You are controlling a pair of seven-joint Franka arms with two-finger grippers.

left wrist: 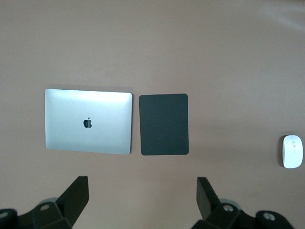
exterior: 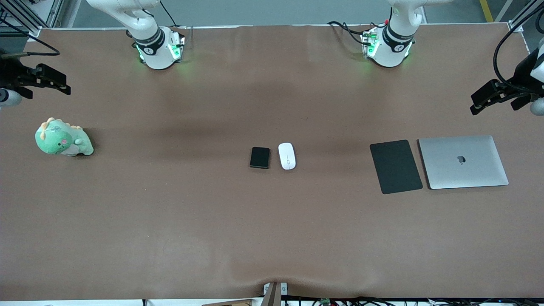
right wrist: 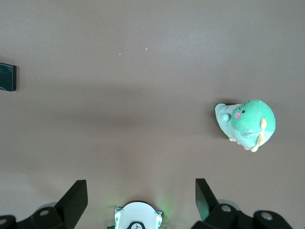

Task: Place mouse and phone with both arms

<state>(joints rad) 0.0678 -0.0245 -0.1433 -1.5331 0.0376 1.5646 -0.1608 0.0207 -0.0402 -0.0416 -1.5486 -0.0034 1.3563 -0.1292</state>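
The white oval mouse (exterior: 287,156) and the small black phone (exterior: 260,157) lie side by side at the middle of the brown table, the phone toward the right arm's end. My left gripper (exterior: 480,100) hangs high at the left arm's end of the table, over the area by the laptop. It is open and empty (left wrist: 142,183), and the mouse (left wrist: 292,151) shows at the edge of its view. My right gripper (exterior: 59,82) hangs high at the right arm's end, above the plush toy. It is open and empty (right wrist: 141,186), and the phone (right wrist: 7,77) is cut off at the edge of its view.
A flat black mouse pad (exterior: 395,166) and a closed silver laptop (exterior: 463,162) lie side by side toward the left arm's end. A green plush dinosaur (exterior: 63,139) sits toward the right arm's end. The right arm's base (right wrist: 138,215) shows between the right gripper's fingers.
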